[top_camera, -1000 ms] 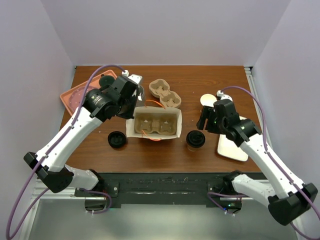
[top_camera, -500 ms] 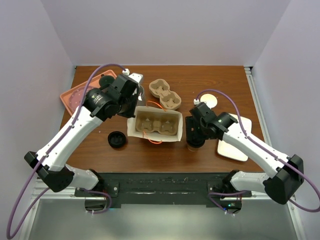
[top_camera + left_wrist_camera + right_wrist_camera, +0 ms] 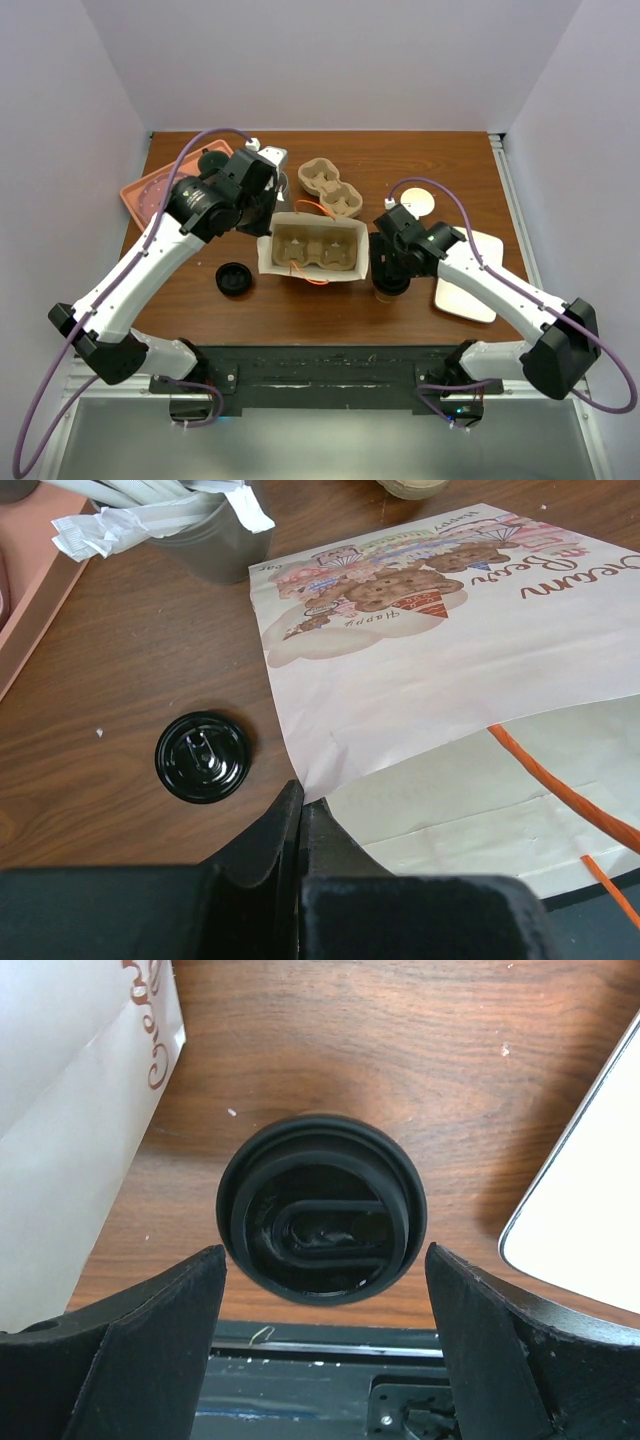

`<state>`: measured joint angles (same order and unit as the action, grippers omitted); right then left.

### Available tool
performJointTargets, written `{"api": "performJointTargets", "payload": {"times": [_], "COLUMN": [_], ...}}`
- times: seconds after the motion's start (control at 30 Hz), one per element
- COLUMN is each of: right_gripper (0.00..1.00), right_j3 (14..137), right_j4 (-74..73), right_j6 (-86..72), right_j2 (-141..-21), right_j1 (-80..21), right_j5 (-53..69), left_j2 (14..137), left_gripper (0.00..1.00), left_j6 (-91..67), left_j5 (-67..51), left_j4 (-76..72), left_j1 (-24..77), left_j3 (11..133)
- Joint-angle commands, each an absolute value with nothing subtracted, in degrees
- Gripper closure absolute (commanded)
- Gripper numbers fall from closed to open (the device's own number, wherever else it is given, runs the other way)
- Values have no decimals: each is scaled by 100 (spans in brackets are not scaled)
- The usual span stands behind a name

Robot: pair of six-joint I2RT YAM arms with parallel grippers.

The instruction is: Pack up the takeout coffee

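Right gripper (image 3: 322, 1270): jaws spread wide, empty, straddling tan takeout cup with black lid (image 3: 322, 1210). Cup upright on brown wooden table (image 3: 400, 1040), directly below, centred in gap. Left gripper (image 3: 300, 815): pinched shut on white printed paper bag (image 3: 450, 660) rim, beside cup.

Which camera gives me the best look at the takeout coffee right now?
Right wrist: the takeout coffee is centred, black lid seen from above, inside the open right gripper. Top external shows only a sliver under that gripper. Left wrist misses it.
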<state>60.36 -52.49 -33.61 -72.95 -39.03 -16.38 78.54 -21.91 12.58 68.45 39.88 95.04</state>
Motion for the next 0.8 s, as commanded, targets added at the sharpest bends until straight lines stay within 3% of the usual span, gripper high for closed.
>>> {"api": "performJointTargets", "payload": {"times": [0.0, 0.2, 0.37, 0.77], "right_gripper": [16, 19, 29, 16], "right_j3": [5986, 5836, 5713, 5924], "right_j4": [-5063, -4870, -4694, -4790], "right_j6": [-3392, -3349, -3331, -3331], "right_j2": [-7392, -7532, -7559, -7541], "right_j1": [-3946, -3955, -3955, -3964], "right_j5": [-2004, -2109, -2022, -2021], "left_j2": [7673, 7480, 7374, 7339], "left_gripper": [100, 100, 100, 100], "left_j6": [-2285, -2452, -2522, -2566], "left_j5": [1108, 897, 826, 817], "left_j4": [6680, 6557, 6521, 6513], "left_j1": [3955, 3964, 3964, 3964], "left_j3": [9738, 9607, 9396, 9404]}}
